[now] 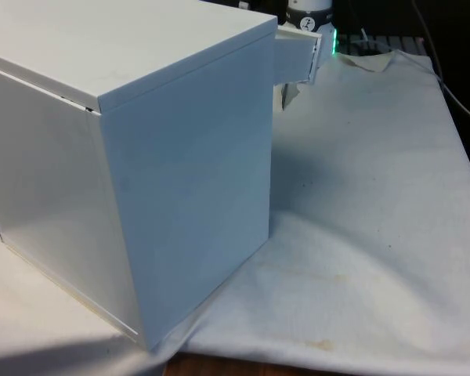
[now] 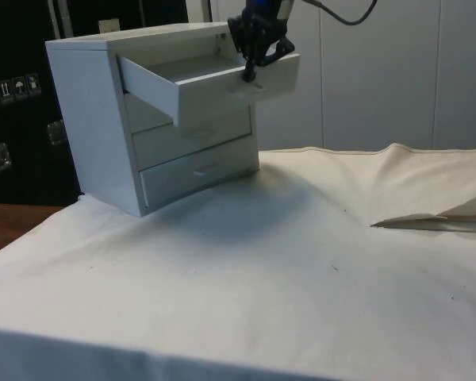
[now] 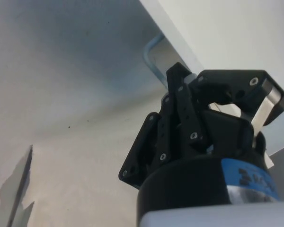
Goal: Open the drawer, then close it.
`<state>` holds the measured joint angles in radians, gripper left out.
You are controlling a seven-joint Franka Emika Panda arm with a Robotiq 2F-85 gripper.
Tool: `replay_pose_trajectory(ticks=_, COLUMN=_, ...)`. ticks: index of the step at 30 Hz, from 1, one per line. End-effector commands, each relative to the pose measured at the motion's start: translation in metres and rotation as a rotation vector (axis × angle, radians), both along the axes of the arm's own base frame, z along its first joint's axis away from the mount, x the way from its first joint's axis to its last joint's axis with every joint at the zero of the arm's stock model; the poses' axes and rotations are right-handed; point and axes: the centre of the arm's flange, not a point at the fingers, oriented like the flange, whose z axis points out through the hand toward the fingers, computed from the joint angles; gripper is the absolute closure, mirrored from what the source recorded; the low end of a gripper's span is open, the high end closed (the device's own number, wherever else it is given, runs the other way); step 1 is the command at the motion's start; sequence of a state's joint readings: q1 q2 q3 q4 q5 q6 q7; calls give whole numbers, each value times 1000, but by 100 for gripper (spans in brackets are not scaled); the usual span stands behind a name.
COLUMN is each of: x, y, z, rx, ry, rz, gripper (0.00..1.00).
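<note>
A white chest of four drawers (image 2: 103,119) stands on the cloth; in the front view it turns its plain back and side (image 1: 141,172) to me. Its top drawer (image 2: 190,83) is pulled far out and pokes past the chest at the front view's right (image 1: 298,53). My black gripper (image 2: 249,73) comes down at the drawer's front panel. In the wrist view the gripper (image 3: 217,90) is shut on the drawer's thin metal handle (image 3: 153,54), both fingers (image 3: 177,109) outside the panel.
The three lower drawers (image 2: 194,155) are shut. A raised fold of the white cloth (image 2: 432,221) lies at the side view's right. Open cloth (image 1: 376,196) stretches beside the chest towards the front view's right.
</note>
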<state>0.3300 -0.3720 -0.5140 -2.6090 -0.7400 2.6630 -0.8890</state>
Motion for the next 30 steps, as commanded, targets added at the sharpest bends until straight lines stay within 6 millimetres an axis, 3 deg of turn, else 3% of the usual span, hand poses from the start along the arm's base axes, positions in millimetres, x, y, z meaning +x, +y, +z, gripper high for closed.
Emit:
replay_pose_trajectory(ticks=1, x=3, y=-5, z=5, rx=-18, ry=-26, rz=-1, gripper=100)
replay_pose_trajectory(ticks=30, x=21, y=-18, z=17, rx=-44, ry=-48, rz=-18, gripper=100)
